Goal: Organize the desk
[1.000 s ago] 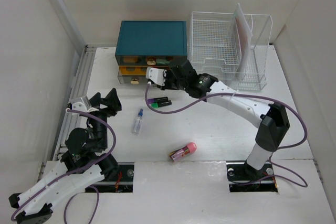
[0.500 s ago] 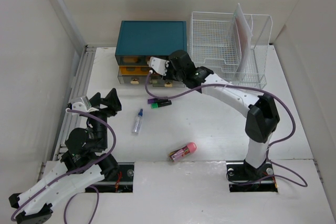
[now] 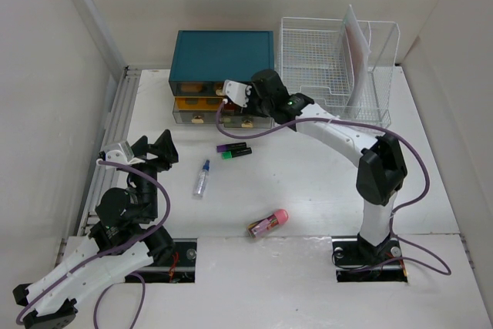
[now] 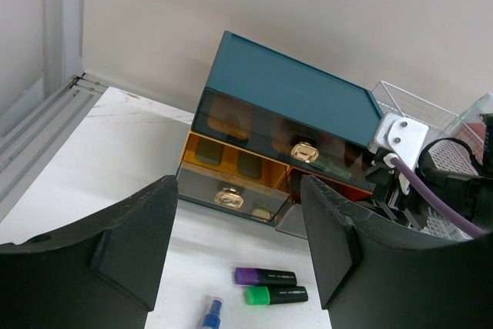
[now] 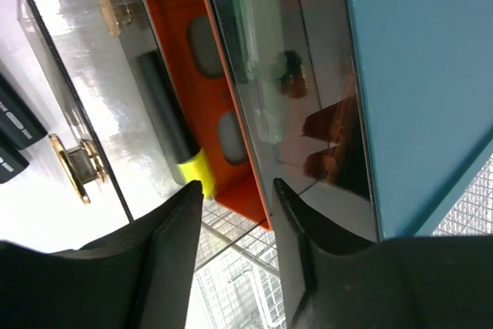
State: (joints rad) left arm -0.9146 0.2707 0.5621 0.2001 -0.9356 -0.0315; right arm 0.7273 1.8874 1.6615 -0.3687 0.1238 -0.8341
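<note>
The desk [image 3: 316, 190] is a white tabletop. On it lie a purple highlighter [image 3: 231, 146], a green highlighter [image 3: 237, 153], a small spray bottle [image 3: 202, 178] and a pink-capped tube [image 3: 268, 223]. My right gripper [image 3: 245, 105] is open and empty at the teal drawer box [image 3: 223, 55]. In the right wrist view its jaws [image 5: 237, 190] hang over an open orange drawer [image 5: 206, 75] that holds a yellow-capped highlighter [image 5: 168, 125]. My left gripper [image 3: 158, 148] is open and empty near the desk's left side. Its view [image 4: 239, 267] shows both highlighters [image 4: 266, 276] and the bottle [image 4: 208, 315].
A white wire rack [image 3: 331, 67] with papers stands at the back right, next to the drawer box. The box's lower left clear drawer [image 4: 231, 198] with a gold handle is slightly out. A metal rail [image 3: 115, 136] runs along the desk's left edge.
My right gripper has moved back and slightly right, from above the desk in front of the box to the drawers. The left arm and the loose items have not moved.
</note>
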